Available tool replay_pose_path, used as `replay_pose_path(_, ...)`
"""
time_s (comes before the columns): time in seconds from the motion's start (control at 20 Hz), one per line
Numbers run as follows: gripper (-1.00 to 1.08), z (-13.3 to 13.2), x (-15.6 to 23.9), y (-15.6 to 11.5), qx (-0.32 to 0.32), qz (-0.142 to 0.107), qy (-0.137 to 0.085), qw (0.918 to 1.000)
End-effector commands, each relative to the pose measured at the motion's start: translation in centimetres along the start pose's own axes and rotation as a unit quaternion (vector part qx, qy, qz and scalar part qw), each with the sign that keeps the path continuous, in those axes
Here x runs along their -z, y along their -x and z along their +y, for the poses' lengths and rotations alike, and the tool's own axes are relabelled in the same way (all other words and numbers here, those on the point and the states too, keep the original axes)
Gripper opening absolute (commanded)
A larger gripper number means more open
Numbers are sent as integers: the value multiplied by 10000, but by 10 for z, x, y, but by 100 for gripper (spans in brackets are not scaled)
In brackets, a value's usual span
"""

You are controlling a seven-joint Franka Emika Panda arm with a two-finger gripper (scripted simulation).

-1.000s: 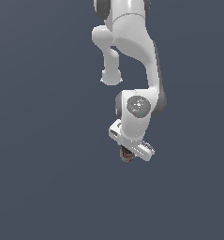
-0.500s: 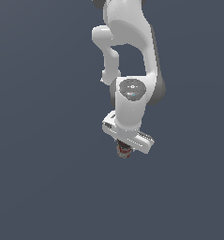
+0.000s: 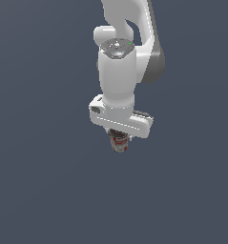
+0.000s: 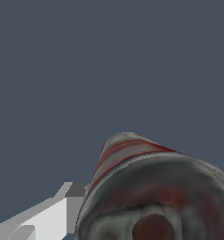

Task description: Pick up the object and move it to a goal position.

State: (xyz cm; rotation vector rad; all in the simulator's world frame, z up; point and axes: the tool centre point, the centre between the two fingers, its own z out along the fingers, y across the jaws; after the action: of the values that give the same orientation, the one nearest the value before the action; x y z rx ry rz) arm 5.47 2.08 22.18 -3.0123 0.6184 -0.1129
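Beneath the white wrist block of your arm, in the middle of the exterior view, the small cylindrical tin can with the red-and-white label and dark metal ends (image 3: 119, 142) hangs from the white two-fingered gripper (image 3: 119, 139), with only its lower part showing below the hand. You can take the gripper as clamped on the can: nothing else carries it, no table edge or surface shows under it, and all around is flat blue-grey backdrop. The fingers themselves are mostly hidden by the hand in the exterior view, so judge the grip from the wrist view, where the tin can (image 4: 155, 192) fills the near field, one dark end turned toward the camera and the striped label running away from it, with one pale grey finger (image 4: 52, 213) lying against its side. The can looks roughly upright in the exterior view, perhaps a touch tilted; you cannot tell exactly how far. It sits high between the fingers, probably so that the pads bear on the label wall and not on a rim. No goal marker is visible in either view, so you cannot judge how far the carry has left to go. The pick itself appears done, and what remains is transport.
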Motion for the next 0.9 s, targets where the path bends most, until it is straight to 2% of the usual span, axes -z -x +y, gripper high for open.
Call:
replay_pose_path(0.0,-100,7,26,-5,221,62,-80,9997)
replay_pose_path(0.45,-100,33,110,-23,970,204,-337,9945)
replay_pose_path(0.85,-100,58,184,-41,1638,326,-569,9843)
